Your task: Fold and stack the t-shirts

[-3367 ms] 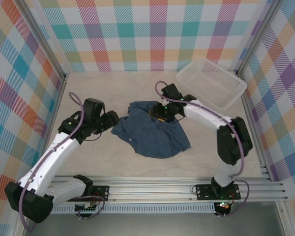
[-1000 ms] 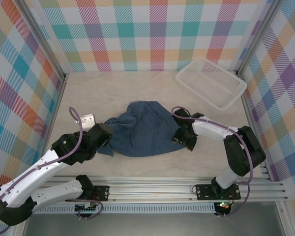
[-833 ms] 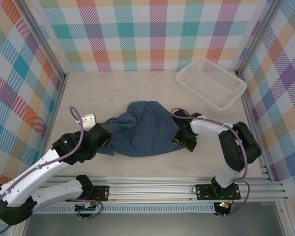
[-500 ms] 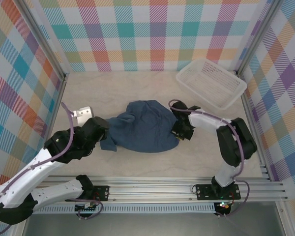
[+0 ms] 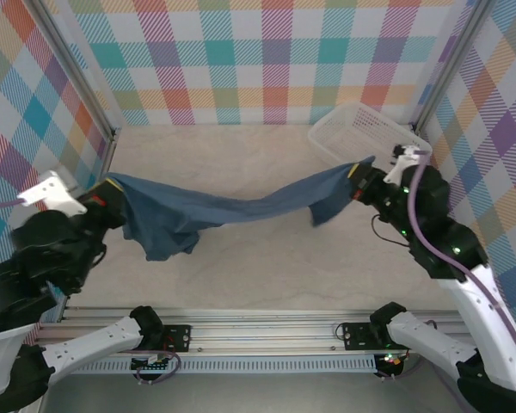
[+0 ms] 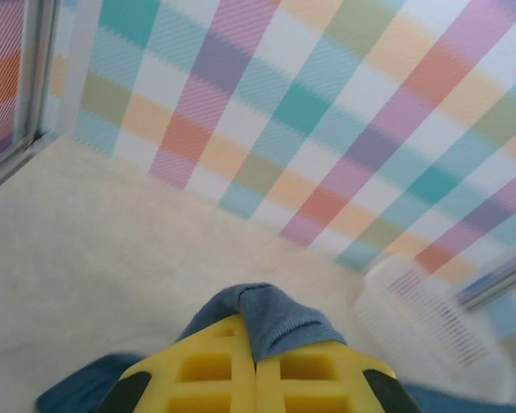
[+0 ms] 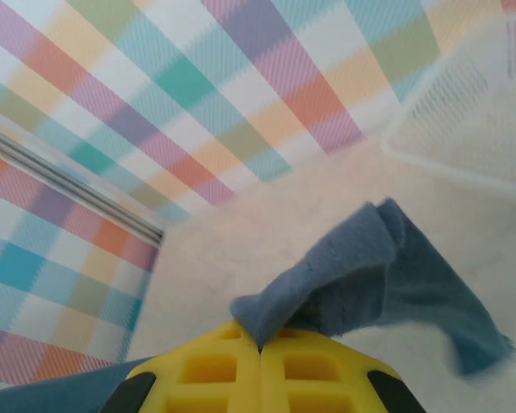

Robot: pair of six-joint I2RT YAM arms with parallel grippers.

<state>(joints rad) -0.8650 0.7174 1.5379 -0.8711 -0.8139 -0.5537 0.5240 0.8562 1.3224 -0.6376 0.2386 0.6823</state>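
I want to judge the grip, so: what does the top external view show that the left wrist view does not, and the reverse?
Top external: the whole t-shirt stretched between the left gripper and the right gripper, one part hanging low near the left. Left wrist: close up, a fold of the fabric pinched between shut yellow fingers. Both: the t-shirt, the white basket, the table, the plaid walls.

No readable text, labels or numbers anywhere

We find both arms raised and spread wide, the left gripper (image 5: 108, 191) and right gripper (image 5: 355, 176) each clamped tight on the t-shirt (image 5: 241, 206).
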